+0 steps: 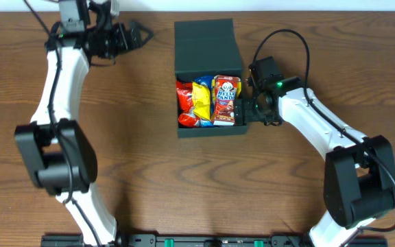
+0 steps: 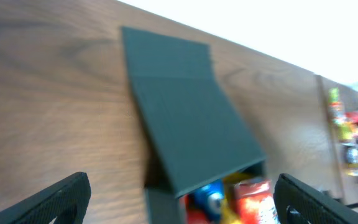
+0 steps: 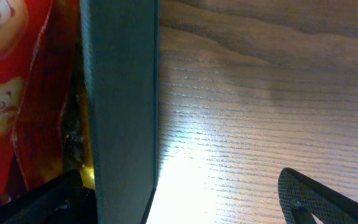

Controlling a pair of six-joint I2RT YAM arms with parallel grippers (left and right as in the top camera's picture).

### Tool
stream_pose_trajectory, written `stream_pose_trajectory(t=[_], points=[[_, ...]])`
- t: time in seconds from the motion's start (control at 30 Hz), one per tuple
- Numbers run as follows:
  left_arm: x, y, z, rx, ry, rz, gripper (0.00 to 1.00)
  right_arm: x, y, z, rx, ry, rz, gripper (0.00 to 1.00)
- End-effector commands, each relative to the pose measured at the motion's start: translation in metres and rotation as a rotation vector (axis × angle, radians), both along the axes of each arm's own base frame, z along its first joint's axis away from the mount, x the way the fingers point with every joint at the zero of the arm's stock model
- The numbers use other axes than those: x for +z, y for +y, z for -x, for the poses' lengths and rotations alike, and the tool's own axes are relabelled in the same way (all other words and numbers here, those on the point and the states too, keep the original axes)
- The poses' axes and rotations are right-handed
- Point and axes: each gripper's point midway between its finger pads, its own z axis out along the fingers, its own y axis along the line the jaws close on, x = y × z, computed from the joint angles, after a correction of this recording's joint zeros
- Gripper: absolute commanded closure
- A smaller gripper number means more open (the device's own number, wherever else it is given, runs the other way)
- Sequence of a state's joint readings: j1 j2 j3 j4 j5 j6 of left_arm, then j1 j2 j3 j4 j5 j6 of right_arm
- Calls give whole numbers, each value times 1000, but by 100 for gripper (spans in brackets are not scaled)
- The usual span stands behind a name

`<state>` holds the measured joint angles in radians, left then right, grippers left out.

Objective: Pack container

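The container (image 1: 208,48), a square, matte, dark teal-green box that looked like cardboard, sat in the middle of the worktop's far half. Its flap lid (image 2: 185,124) was raised and tilted. The box's right wall (image 3: 120,106) stood between the fingers of the right end effector (image 1: 240,110). That end effector was spread wide, one finger inside the box and the other outside, pinching nothing. Inside lay glossy, crinkled snack packets: a red one (image 1: 185,103), a yellow one (image 1: 201,99) and a panda-printed packet (image 1: 226,96). The left end effector (image 1: 141,33), also spread and empty, hung well to the container's left. The worktop (image 1: 142,171) was brown with a wood grain.
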<state>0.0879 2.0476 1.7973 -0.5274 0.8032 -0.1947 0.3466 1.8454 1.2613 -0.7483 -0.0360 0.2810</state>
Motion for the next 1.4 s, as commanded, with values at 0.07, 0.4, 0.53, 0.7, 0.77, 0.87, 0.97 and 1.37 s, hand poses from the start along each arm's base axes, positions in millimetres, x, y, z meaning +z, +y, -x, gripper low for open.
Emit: stream_pose_trajectory(t=[0.07, 0.4, 0.53, 0.7, 0.77, 0.87, 0.97, 1.37], points=[[33, -37, -37, -87, 4, 227, 5, 4, -11, -1, -20, -11, 75, 1], [-43, -35, -61, -32, 315, 495, 5, 3, -14, 3, -21, 8, 89, 1], [-60, -36, -67, 11, 356, 500, 5, 3, -14, 4, -24, 10, 89, 1], [-67, -40, -70, 68, 400, 488, 5, 2, -14, 6, -42, 19, 87, 1], [-70, -44, -70, 71, 401, 475, 5, 2, -14, 6, -42, 19, 88, 1], [-81, -49, -66, 90, 425, 431, 5, 2, -14, 6, -47, 19, 86, 1], [-94, -57, -63, 94, 453, 408, 5, 2, -14, 6, -50, 19, 86, 1], [-142, -65, -58, 105, 536, 394, 5, 2, -15, 8, -49, 30, 90, 1]])
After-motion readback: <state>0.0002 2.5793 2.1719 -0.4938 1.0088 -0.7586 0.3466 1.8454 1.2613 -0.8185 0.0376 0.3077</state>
